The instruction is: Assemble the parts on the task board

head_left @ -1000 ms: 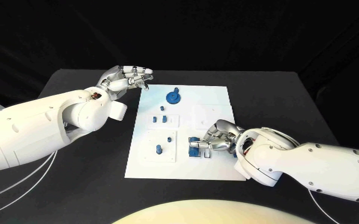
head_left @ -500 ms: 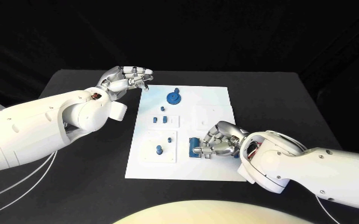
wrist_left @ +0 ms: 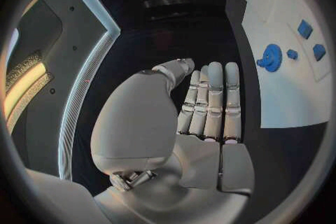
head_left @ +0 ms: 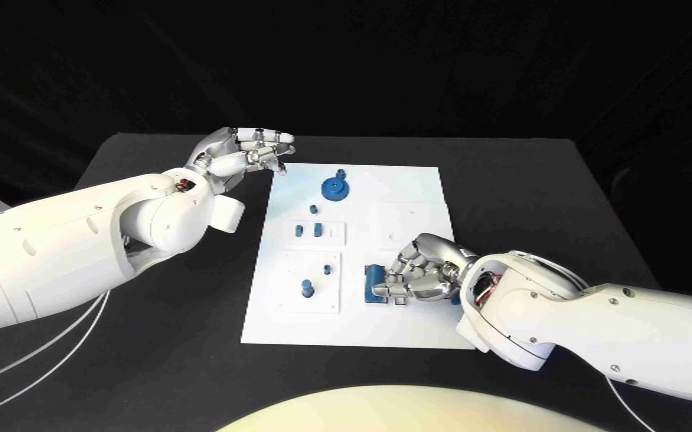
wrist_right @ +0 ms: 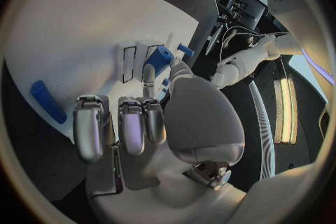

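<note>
The white task board lies mid-table. My right hand hangs low over its near right part, fingertips at the edge of a blue cylindrical part. In the right wrist view that blue part sits at the thumb's tip, above the board, and a blue bar lies flat beside the fingers. My left hand hovers off the board's far left corner, fingers straight and side by side, holding nothing; the left hand looks the same from its wrist. A blue gear stands at the far end.
Small blue parts sit in the left column: a pair, one above them, and two near ones. The left wrist view shows the gear and small pieces. Black table surrounds the board.
My right hand has slid a little toward the near edge. The left hand has not moved.
</note>
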Available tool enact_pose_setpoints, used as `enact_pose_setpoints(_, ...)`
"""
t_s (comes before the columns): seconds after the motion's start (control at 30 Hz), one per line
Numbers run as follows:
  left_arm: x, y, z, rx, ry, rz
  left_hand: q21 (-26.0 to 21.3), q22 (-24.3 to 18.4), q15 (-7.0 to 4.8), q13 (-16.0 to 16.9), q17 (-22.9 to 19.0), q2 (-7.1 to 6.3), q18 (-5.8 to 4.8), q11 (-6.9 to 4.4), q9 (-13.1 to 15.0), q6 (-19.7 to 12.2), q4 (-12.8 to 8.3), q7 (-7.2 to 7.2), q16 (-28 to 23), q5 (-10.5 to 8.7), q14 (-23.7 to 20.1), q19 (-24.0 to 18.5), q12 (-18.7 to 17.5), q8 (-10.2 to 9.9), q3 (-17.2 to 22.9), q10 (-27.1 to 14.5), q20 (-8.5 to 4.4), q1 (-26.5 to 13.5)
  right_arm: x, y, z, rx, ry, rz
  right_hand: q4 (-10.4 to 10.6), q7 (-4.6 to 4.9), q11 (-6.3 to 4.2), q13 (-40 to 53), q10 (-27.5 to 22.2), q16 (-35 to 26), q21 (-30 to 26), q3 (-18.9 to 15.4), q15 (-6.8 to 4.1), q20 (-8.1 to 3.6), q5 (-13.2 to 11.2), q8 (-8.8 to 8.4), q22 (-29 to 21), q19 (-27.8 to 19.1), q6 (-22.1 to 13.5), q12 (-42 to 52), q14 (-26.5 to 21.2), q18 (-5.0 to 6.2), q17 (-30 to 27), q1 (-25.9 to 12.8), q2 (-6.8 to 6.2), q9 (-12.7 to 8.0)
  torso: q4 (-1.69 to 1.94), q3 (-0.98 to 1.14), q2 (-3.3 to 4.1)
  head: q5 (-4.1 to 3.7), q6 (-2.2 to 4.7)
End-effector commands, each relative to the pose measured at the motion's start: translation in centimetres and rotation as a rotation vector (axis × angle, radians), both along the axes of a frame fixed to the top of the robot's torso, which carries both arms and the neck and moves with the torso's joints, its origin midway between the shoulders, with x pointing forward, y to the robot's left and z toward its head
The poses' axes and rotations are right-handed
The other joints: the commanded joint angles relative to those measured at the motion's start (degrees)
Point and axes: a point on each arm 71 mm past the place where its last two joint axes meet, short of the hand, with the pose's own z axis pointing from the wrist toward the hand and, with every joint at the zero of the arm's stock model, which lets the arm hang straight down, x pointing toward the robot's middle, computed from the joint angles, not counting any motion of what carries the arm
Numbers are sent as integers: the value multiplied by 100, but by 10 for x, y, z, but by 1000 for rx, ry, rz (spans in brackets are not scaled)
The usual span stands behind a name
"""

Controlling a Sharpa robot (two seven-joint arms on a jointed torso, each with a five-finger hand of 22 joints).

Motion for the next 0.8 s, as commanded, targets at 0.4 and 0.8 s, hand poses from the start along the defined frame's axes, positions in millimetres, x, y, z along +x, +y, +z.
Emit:
enact_pose_setpoints(0.4, -1, -1, 1, -12, -1, -9, -28, 10, -37, -10, -8, 50, 18, -11, -11, 45, 9, 11, -22, 22, -13, 27, 26, 40, -38, 9, -10, -8, 1, -1, -3, -63, -37, 17, -30, -57, -90, 1508, 604, 30, 94, 787, -70, -77, -12, -60, 1402, 498, 68, 22, 587, -47, 1509, 713, -188, -126, -4, -5, -6, 13, -28)
enact_pose_setpoints(0.8, 0, 0, 0, -13, 3, -6, -29, 11, -36, -11, -9, 58, 18, -10, -13, 43, 13, 12, -22, 23, -12, 27, 28, 39, -36, 8, -9, -10, 1, -5, -5, -26, -17, 14, 6, -43, -79, 1508, 604, 30, 77, 809, -65, -76, -25, -67, 1397, 493, 81, 22, 587, -44, 1509, 632, -235, -142, -4, 0, -3, 30, -8)
